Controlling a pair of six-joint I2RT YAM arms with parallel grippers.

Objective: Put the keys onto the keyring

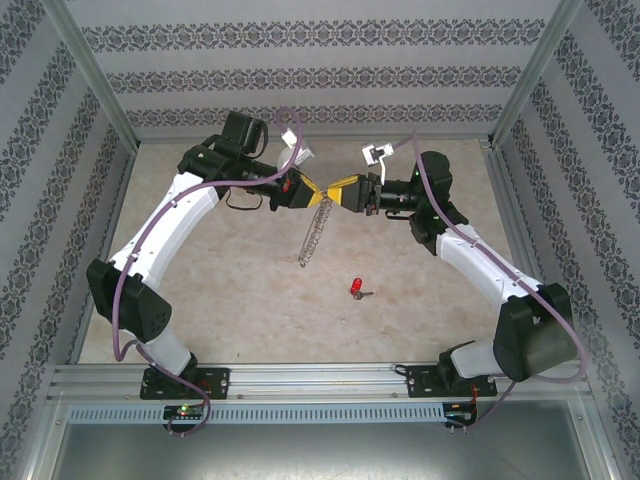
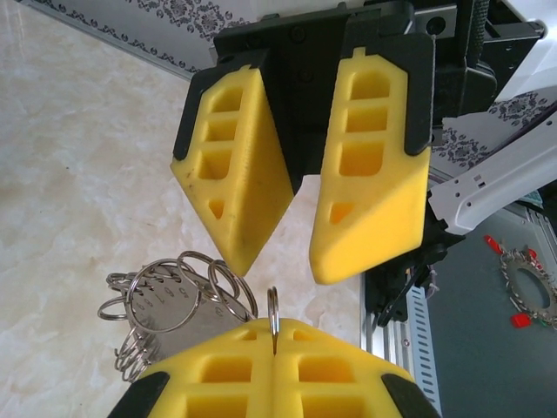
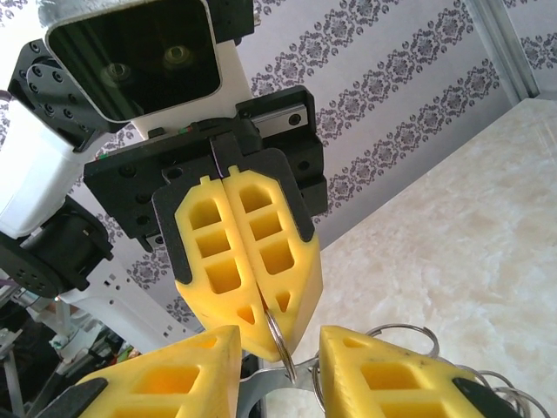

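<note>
The keyring [image 1: 312, 236], a silvery loop fringed with small rings, hangs in mid-air above the table's middle. My left gripper [image 1: 306, 190] is shut on one thin ring [image 2: 273, 312] at its top, and the rest of the bunch [image 2: 170, 300] dangles to the left of it. My right gripper [image 1: 342, 192] faces it tip to tip and is open. Its fingers [image 3: 196, 370] straddle the pinched ring [image 3: 280, 341] without touching it. The red-headed key [image 1: 356, 289] lies alone on the table, in front of and below both grippers.
Patterned walls and aluminium posts close in the marble-look table [image 1: 240, 300] on three sides. A slotted rail [image 1: 300, 380] runs along the front edge. Beyond it, on a grey surface, lies another chain loop [image 2: 526, 292] with red bits.
</note>
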